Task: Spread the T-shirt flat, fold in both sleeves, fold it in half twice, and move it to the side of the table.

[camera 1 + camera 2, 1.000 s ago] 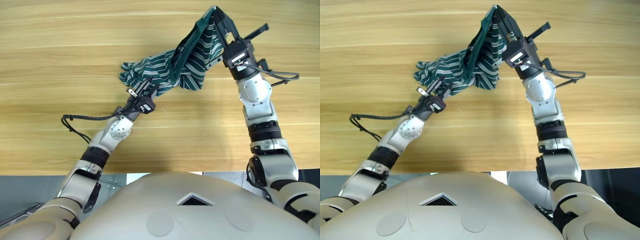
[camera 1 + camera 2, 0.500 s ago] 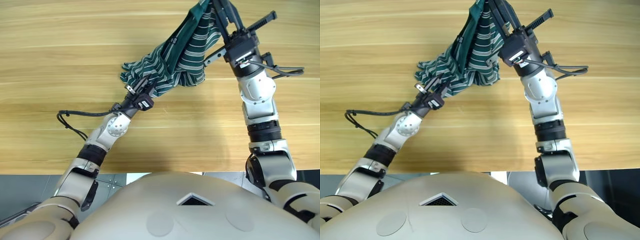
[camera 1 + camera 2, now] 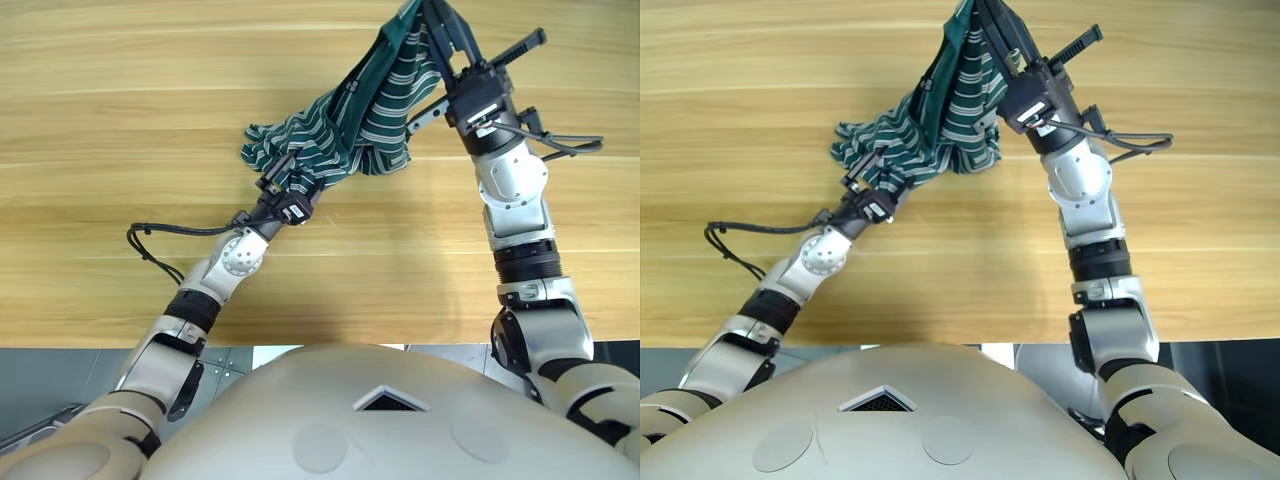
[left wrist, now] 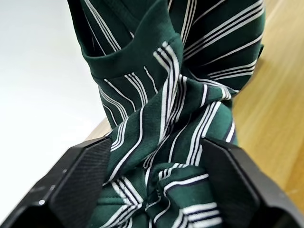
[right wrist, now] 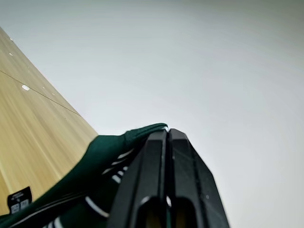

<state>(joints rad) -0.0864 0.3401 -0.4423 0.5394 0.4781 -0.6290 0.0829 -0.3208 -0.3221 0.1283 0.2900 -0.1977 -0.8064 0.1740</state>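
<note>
Above the desk (image 3: pixel 100 100) our right fingers (image 5: pixel 152 180) clamp the hanging T-shirt (image 3: pixel 360 120), left fingers (image 4: pixel 76 180) apart around it; we fear twisted cloth snagging.

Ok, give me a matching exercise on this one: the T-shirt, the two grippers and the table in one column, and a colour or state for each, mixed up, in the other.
Column one
1. T-shirt
2. left gripper
3. right gripper
4. table

Column two
A. light wood
B. fingers shut, pinching cloth up high
C. dark green with white stripes, hanging bunched
D. fingers apart with cloth bunched between them, low near the table

Pairs: 1-C, 2-D, 3-B, 4-A
</note>
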